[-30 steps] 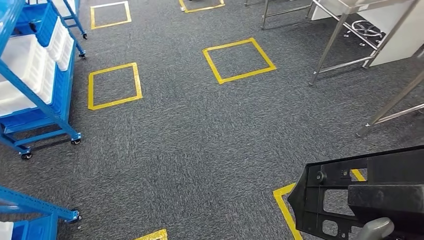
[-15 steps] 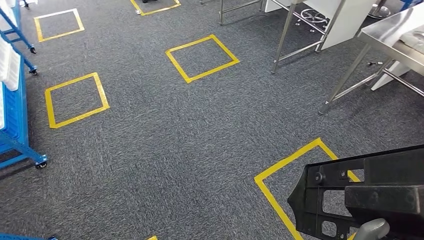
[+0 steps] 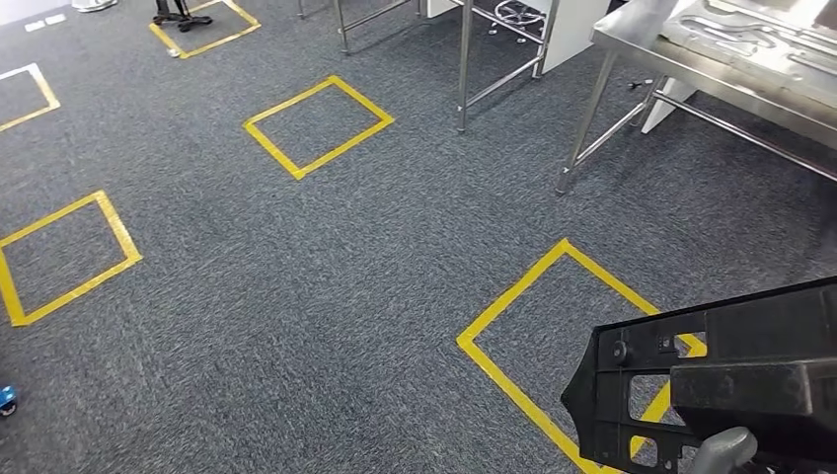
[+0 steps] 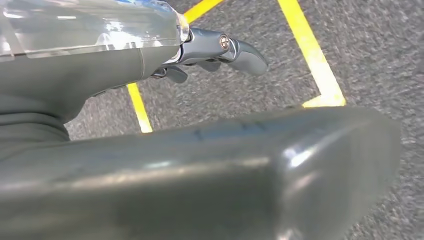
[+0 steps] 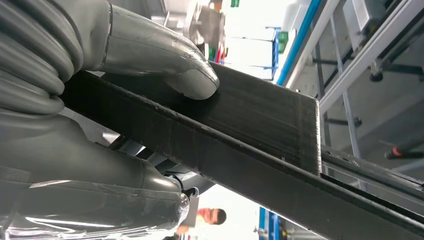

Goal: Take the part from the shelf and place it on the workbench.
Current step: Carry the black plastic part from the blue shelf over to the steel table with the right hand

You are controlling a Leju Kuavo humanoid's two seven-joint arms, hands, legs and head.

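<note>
The black part (image 3: 711, 380), a flat plastic frame with cut-out windows and a thicker bar across it, sits low at the robot's right side in the head view, carried above the carpet and not yet over any table. The right hand (image 5: 100, 105) is clamped on it: in the right wrist view the thumb presses on one face of the bar while the fingers wrap the other side. The left hand (image 4: 220, 50) hangs over the floor with nothing in it, its fingers loosely apart.

Under the part a yellow tape square (image 3: 553, 326) marks the grey carpet (image 3: 326, 296), with more squares further off. A steel table (image 3: 691, 59) stands ahead to the right, well apart from the part, with pale moulded pieces already lying on it.

The hold looks one-handed and near one end, so the long frame could tilt or slip as the robot walks. Its far end could also catch a table leg (image 3: 582, 128) or the edge on approach, and the pieces already there leave less room for setting it down.
</note>
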